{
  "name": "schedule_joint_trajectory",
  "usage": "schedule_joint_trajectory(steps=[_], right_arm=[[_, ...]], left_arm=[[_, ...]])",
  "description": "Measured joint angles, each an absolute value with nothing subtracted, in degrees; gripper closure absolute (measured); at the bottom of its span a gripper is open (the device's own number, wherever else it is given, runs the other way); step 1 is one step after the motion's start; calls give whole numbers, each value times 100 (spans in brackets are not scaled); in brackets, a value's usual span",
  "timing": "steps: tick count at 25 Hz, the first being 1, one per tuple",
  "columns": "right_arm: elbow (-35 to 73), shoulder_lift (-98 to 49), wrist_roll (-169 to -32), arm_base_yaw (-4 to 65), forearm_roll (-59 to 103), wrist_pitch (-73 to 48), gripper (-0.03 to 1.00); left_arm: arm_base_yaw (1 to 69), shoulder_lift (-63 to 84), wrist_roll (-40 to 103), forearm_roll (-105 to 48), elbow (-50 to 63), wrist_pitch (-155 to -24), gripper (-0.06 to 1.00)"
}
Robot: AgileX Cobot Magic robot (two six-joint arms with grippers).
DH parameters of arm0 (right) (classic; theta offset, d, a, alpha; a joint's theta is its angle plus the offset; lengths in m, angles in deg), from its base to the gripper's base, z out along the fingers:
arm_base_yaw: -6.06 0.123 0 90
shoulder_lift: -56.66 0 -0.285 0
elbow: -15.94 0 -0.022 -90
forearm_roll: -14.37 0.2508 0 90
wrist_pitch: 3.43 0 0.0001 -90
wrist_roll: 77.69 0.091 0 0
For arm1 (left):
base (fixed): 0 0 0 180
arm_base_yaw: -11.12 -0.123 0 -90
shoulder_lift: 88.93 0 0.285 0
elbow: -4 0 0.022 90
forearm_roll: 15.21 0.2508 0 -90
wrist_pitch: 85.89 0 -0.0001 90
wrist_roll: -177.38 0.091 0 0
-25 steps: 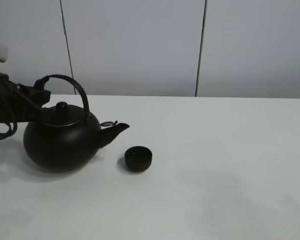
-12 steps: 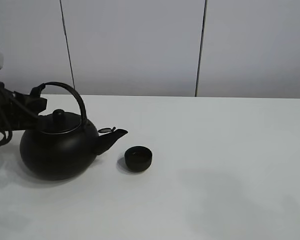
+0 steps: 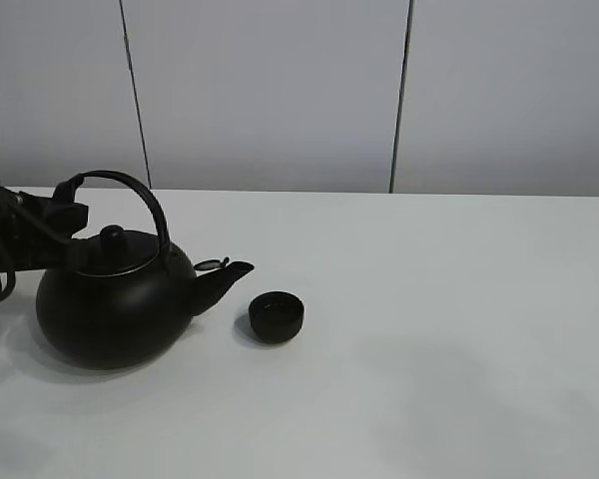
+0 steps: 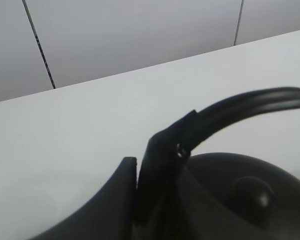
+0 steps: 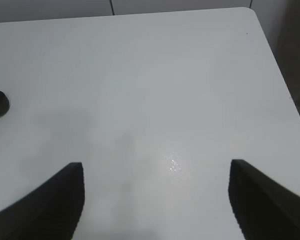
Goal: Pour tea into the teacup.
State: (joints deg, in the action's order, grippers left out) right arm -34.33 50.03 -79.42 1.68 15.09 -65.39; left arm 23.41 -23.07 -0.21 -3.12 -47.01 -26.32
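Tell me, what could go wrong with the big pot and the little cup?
The teacup is tiny beside the kettle, and the spout isn't over it, so tea might splash onto the table. The left gripper holds only the handle at one end, so the kettle could swing or slip.

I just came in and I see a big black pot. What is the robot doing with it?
The robot's left gripper is holding the kettle by its arched handle, jaws closed on it. The kettle looks to be sitting on the white table, spout pointing toward the little black teacup beside it. Nothing is pouring at this moment. The right gripper is open over a bare part of the table, holding nothing.
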Motion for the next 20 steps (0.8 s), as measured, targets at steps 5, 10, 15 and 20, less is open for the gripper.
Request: schedule_joint_trajectory(steps=[5, 10, 15, 20], right_arm=[[-3433, 5003, -7942, 168, 1509, -6539, 42], [-3433, 5003, -7942, 168, 1509, -6539, 42], [-3433, 5003, -7942, 168, 1509, -6539, 42], [-3433, 5003, -7942, 168, 1509, -6538, 42]], left_arm=[[2341, -2229, -176, -247, -4694, -2340, 66], [2341, -2196, -190, -128, -4725, -2208, 50], [2341, -2041, -210, -128, -5031, -2108, 36], [2341, -1623, -221, -127, -5271, -2108, 28]])
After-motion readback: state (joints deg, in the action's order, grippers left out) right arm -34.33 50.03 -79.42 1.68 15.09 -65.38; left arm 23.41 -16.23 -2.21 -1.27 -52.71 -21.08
